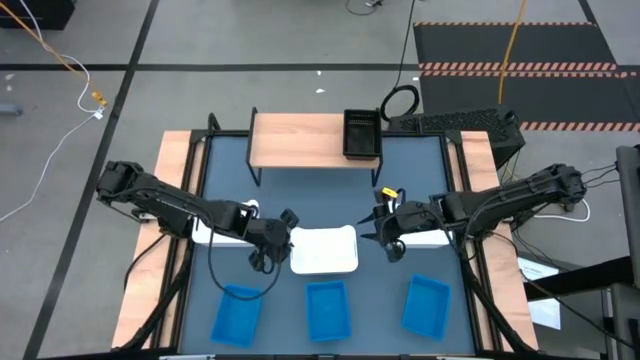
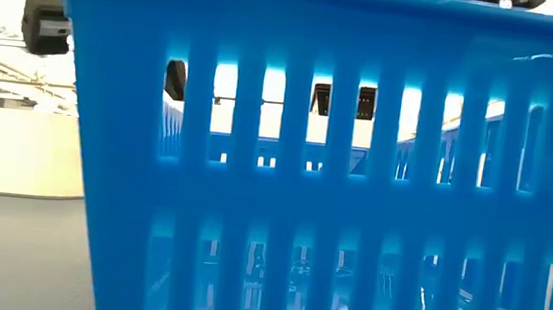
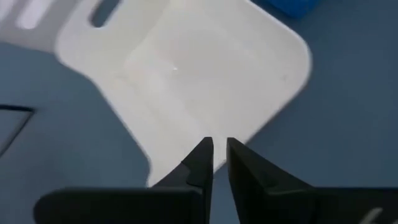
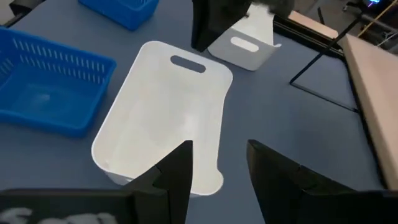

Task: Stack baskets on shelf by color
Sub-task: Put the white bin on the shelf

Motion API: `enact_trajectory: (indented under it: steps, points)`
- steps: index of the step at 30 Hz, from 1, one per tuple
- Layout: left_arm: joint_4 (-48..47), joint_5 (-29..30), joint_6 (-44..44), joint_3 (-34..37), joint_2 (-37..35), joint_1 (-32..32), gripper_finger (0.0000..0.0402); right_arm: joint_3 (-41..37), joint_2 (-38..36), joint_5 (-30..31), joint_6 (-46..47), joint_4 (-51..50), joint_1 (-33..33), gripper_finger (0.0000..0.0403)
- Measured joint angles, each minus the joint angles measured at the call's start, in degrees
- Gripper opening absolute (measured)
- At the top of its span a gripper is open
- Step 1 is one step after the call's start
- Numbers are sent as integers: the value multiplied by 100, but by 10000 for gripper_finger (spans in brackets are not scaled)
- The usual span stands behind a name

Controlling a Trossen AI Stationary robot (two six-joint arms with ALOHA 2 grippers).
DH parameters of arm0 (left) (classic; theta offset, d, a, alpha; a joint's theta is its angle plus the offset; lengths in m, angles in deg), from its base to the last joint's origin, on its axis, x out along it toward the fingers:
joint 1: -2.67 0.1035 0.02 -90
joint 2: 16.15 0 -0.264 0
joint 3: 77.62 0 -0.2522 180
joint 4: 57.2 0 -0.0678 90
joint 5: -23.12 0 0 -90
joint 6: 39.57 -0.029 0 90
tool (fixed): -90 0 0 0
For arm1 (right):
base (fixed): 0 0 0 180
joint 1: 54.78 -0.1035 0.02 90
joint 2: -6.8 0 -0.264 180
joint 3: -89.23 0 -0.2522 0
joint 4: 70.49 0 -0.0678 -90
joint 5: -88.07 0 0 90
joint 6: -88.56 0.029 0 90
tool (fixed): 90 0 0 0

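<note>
Centrally, white basket (image 1: 324,250) – left tool (image 1: 285,243) nearly clenched at its rim, right tool (image 1: 383,238) released.

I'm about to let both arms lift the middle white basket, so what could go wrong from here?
1. The left gripper is nearly shut at the white basket's rim; a thin pinch may slip.
2. The right gripper is open over the opposite rim, not gripping; lifting now could tilt the basket.
3. Another white basket sits close beside the left arm and could be bumped.
</note>
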State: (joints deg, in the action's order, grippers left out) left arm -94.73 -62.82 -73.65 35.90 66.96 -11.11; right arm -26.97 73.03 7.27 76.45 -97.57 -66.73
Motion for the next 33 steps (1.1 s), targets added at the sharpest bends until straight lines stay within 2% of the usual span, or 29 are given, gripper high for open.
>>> enact_trajectory:
  steps: [3,6,11,14,17,21,24,26,28,33]
  points:
    - [-15,328,174,-18,-53,-2,47,-423,24,3,-55,621,0,144]
    - [67,625,358,-30,-183,7,47,-594,24,178,120,795,-2,149]
    - [127,1286,718,-20,-517,26,47,-525,22,867,1319,364,35,157]
    - [320,1614,944,-20,-718,35,47,-454,18,906,1688,-52,35,157]
    - [558,1751,1333,-20,-948,67,47,-282,14,867,2155,-1032,35,156]
    - [732,1765,2074,-27,-1095,162,47,76,14,831,2985,-3379,33,156]
    - [685,1763,2556,-27,-1111,180,47,202,-6,392,3656,-4285,35,155]
    - [589,1761,2714,-27,-1108,177,47,215,-23,42,4246,-4290,39,155]
    - [595,1765,2766,-27,-1098,173,47,218,-16,-45,4817,-4162,78,155]
    - [733,2168,2809,-25,-1062,177,47,129,2,415,6166,-3428,469,155]
